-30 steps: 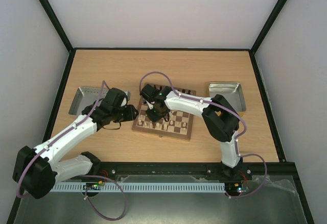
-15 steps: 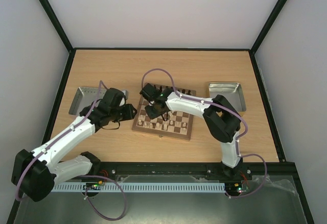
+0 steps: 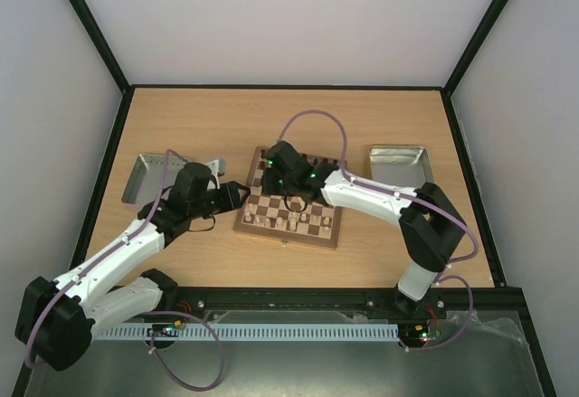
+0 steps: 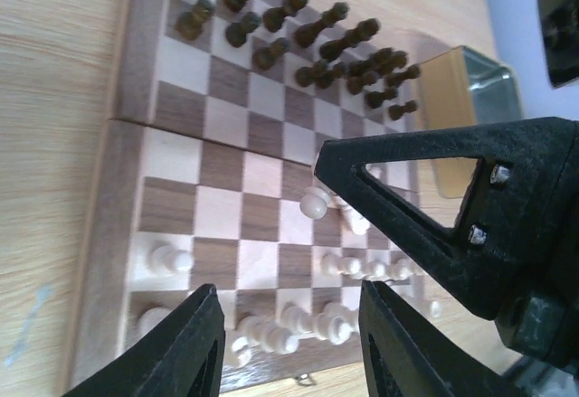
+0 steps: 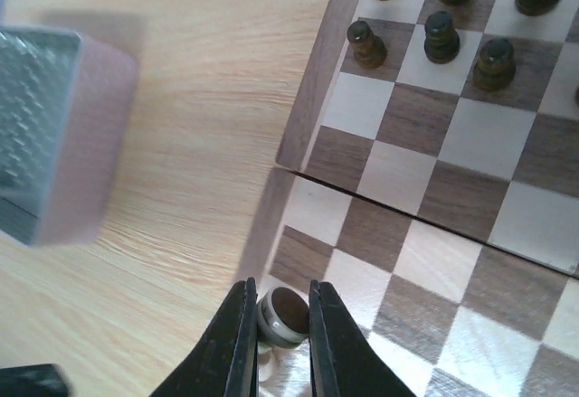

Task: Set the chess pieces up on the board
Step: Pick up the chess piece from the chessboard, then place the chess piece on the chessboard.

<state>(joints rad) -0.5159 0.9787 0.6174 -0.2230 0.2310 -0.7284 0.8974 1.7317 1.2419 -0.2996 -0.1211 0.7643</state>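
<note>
The board (image 3: 282, 237) lies mid-table, and its brown border shows as the board (image 4: 122, 99) and the board (image 5: 312, 99) in the wrist views. Dark chess pieces (image 4: 308, 35) fill its far rows and cream chess pieces (image 4: 298, 320) its near rows. My right gripper (image 3: 294, 200) hangs over the board's left part. That right gripper (image 5: 282, 325) is shut on a cream piece (image 5: 288, 314), whose round dark base faces the camera. The left gripper (image 3: 237, 194) sits at the board's left edge. In its own view the left gripper (image 4: 289, 352) is open and holds nothing.
A grey metal tray (image 3: 149, 175) stands left of the board and another tray (image 3: 401, 169) to its right. The right tray (image 4: 470, 99) shows beyond the board, and the left tray (image 5: 36, 135) across bare table from the held piece.
The right gripper has closed on a cream piece, and its wrist has shifted right and back over the board. My left gripper has spread wider and moved towards the board's edge.
</note>
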